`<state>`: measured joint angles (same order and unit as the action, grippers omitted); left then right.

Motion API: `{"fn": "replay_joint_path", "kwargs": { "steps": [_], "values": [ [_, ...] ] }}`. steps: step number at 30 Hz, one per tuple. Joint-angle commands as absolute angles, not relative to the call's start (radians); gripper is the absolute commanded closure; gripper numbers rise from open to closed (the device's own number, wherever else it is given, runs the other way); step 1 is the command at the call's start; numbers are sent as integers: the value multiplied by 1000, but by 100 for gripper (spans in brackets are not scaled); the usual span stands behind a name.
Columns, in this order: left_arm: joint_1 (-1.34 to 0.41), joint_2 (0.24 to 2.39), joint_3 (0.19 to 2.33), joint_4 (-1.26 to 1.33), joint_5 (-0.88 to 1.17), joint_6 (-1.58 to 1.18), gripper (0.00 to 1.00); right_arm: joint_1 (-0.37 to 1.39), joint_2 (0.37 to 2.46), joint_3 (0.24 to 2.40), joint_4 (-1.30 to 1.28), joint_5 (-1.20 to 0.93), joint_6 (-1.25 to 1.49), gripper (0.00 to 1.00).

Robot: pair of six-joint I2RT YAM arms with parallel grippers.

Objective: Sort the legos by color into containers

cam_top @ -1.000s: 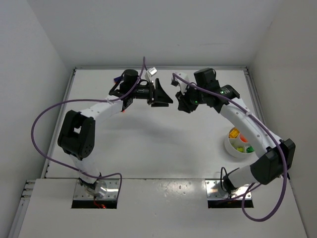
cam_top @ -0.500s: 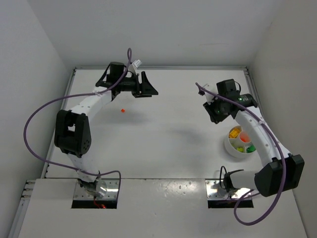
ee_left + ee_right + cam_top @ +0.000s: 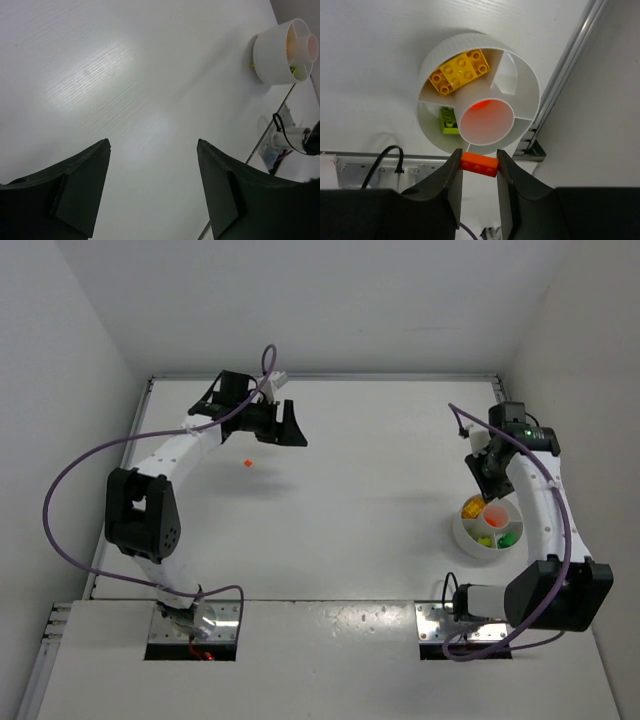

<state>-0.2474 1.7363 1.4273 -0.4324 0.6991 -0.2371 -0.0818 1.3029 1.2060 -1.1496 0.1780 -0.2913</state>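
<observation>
My right gripper (image 3: 479,161) is shut on a red-orange lego (image 3: 479,165) and holds it in the air above the round white dish (image 3: 451,47). The dish holds a yellow lego (image 3: 460,71), a green lego (image 3: 448,120) and something red-orange in its round middle cup (image 3: 486,121). In the top view the right gripper (image 3: 488,477) hangs just left of and above the dish (image 3: 464,541) at the right. A tiny red-orange lego (image 3: 247,463) lies on the table at the left. My left gripper (image 3: 291,426) is open and empty, above and to the right of it.
White walls close the table on three sides. A metal rail (image 3: 518,435) runs along the right edge beside the dish. Purple cables (image 3: 75,490) loop off both arms. The dish also shows far off in the left wrist view (image 3: 272,55).
The right arm has swung right from the table's middle back to above the dish, carrying the red-orange lego. The left gripper has drawn back left from the centre.
</observation>
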Motion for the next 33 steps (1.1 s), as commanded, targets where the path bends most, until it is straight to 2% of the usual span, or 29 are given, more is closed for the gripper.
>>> {"fn": "replay_joint_path", "kwargs": {
  "steps": [1, 10, 14, 17, 21, 29, 33],
  "values": [
    [-238, 1631, 1408, -465, 695, -124, 24, -129, 1308, 1281, -1224, 192, -301, 97],
    [-229, 1513, 1318, -465, 695, -60, 23, -204, 1370, 1302, -1299, 111, -319, 97],
    [-219, 1503, 1308, -465, 695, -60, 23, -204, 1381, 1246, -1299, 139, -319, 97],
    [-209, 1503, 1308, -465, 695, -69, 18, -213, 1390, 1235, -1290, 159, -319, 97],
    [-199, 1513, 1308, -465, 704, -78, 17, -222, 1401, 1213, -1281, 184, -319, 97],
    [-181, 1542, 1308, -465, 736, -97, 17, -241, 1433, 1213, -1270, 193, -310, 91],
    [-181, 1542, 1308, -465, 746, -97, 17, -241, 1442, 1213, -1270, 202, -310, 83]
  ]
}}
